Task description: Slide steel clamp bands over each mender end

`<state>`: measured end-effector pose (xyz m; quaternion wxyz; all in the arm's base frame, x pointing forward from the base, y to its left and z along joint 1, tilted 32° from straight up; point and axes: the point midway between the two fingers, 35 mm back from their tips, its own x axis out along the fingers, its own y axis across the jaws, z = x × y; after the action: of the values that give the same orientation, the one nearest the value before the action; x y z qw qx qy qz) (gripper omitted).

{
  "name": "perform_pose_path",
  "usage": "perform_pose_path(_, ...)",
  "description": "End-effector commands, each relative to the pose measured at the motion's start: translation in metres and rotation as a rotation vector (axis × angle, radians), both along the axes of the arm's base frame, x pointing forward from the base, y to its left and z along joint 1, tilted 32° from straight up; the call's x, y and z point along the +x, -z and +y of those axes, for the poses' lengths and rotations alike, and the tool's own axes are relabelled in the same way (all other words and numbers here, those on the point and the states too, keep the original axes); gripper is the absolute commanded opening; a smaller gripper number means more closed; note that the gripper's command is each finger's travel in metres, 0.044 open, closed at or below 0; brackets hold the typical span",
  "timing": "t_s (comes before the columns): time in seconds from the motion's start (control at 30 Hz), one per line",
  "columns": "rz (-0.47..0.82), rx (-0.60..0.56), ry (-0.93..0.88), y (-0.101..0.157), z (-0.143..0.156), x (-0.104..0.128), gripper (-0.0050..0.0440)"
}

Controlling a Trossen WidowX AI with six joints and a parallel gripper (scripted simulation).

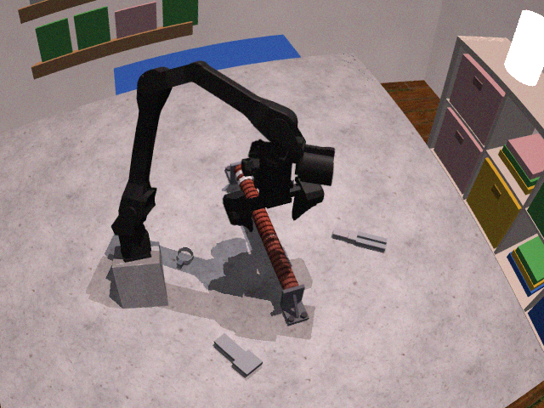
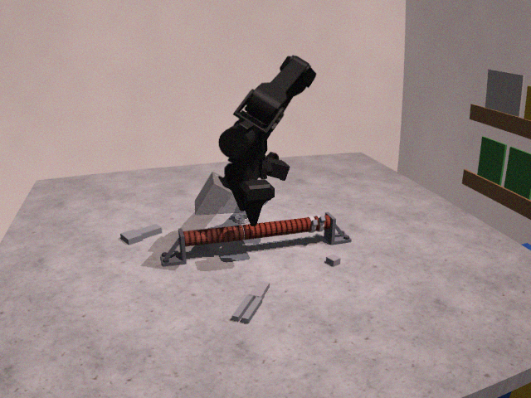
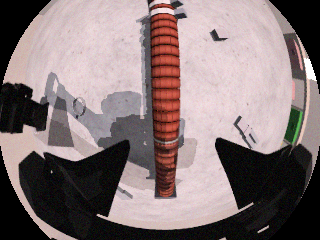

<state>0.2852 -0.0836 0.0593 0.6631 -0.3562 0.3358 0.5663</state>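
A ribbed, rust-red hose [image 2: 257, 230] is lying stretched between two grey metal end brackets [image 2: 333, 231] on the mottled grey stone bench [image 2: 386, 299]. Two thin steel clamp bands are circling it close together near the far end. A loose ring [image 1: 184, 253] and flat grey blocks [image 1: 237, 354] are lying nearby. The black end effector [image 3: 172, 154] is hanging fully released, straddling the hose, gripping nothing.
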Motion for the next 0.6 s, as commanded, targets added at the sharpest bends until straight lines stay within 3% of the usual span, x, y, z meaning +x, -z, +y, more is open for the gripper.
perform_pose_path(0.0, 0.02, 0.009, -0.006, 0.027, 0.0054, -0.0031, 0.044)
perform_pose_path(0.57, 0.02, 0.009, -0.006, 0.0357, 0.0103, -0.0014, 0.044)
